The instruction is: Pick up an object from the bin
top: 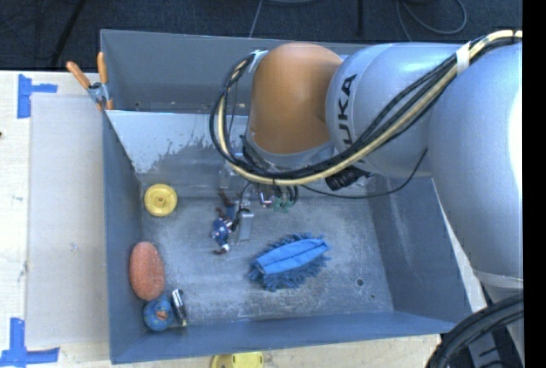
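My gripper (232, 223) hangs below the orange wrist cover near the middle of the bin, low over the floor. A small blue bit shows at its tip; whether it belongs to the gripper or is a loose thing I cannot tell. A blue fuzzy duster-like cloth (290, 262) lies just right of and in front of the gripper, apart from it. A yellow round disc (160, 200) sits to the gripper's left, by the left wall.
An orange-red oval sponge (146, 269) lies at the front left. A small blue round thing with a metal clip (164, 312) sits in the front left corner. The arm and its cables cover the bin's back right.
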Controlling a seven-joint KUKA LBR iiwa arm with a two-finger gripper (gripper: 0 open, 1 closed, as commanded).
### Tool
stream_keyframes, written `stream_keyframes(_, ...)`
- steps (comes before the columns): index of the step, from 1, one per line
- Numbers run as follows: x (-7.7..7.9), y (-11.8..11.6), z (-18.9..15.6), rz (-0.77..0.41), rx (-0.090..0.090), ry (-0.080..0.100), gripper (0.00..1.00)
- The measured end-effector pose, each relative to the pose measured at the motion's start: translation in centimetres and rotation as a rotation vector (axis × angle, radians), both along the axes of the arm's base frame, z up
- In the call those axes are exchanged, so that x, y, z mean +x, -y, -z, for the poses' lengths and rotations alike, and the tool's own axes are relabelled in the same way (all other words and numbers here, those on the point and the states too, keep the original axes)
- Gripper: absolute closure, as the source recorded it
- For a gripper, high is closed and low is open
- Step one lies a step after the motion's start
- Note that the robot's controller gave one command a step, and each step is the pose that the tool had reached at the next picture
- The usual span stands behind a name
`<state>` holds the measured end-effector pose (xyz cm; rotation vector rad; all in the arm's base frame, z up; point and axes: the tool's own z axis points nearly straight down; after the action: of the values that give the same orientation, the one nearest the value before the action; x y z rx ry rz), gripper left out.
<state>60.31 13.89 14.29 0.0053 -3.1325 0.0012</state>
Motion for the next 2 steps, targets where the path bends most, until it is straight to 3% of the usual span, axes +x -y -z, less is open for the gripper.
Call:
stream_keyframes(1, 0.2, 0.1, -0.5, 0.003, 0.001, 0.008, 0.0)
stream_keyframes(2, 0.0, 1.5, 1.9, -0.074, 0.004, 0.017, 0.0)
